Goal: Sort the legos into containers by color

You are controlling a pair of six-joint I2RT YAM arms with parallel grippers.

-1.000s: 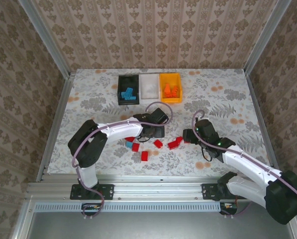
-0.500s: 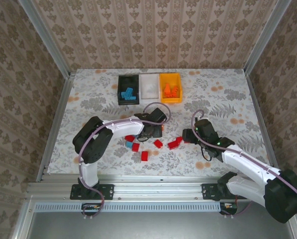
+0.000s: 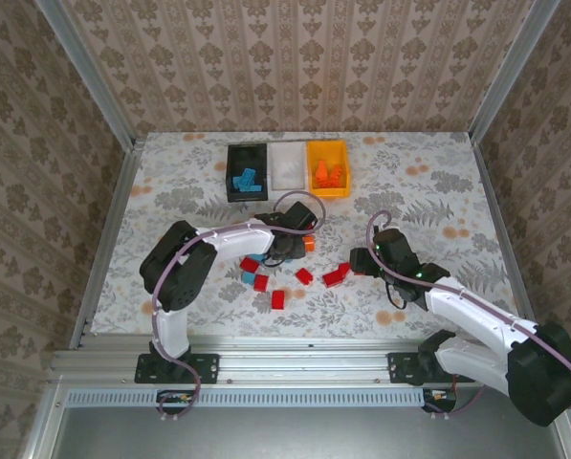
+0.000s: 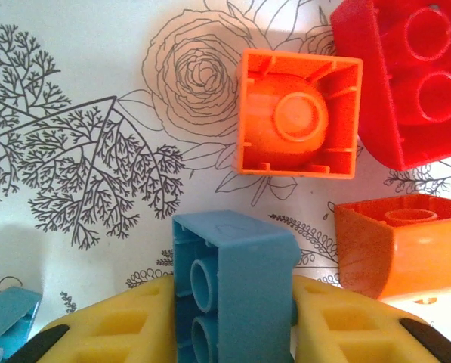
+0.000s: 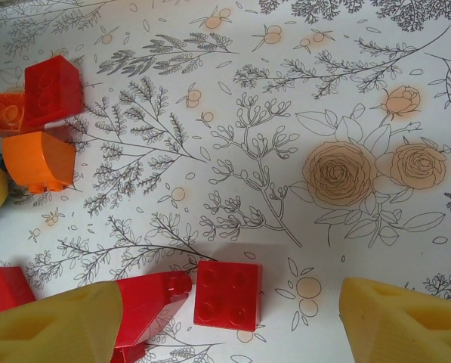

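Left claw: the left gripper (image 4: 233, 327) is closed narrow on a blue brick (image 4: 233, 276); both yellow fingers (image 4: 112, 333) are pressed against its sides.
Blue brick: held at lower centre of the left wrist frame, lying on its side with the open underside turned left. Its long axis runs up the frame, out past the fingertips.
Overhead position: the left gripper (image 3: 290, 247) is seen at centre frame, among the loose bricks (image 3: 266, 282) on the table (image 3: 170, 210).
Key relation: the black bin (image 3: 231, 174), where blue bricks are already lying, sits up and left of the left gripper, near. The left arm is judged the nearer.
Other bins: white bin (image 3: 287, 146) in the middle, orange bin (image 3: 343, 170) at right, set side by side in one row.
Right claw: the right gripper (image 5: 230, 318) is spread wide with nothing held. A red brick (image 5: 227, 293) lies flat between its fingers, touched by neither.
Next move (judgement): lift, carry up-left, release above the black bin.
Neighbour: an upturned orange brick (image 4: 297, 113) lies just above the held brick, apart.
Writing: no brand or label can be read.
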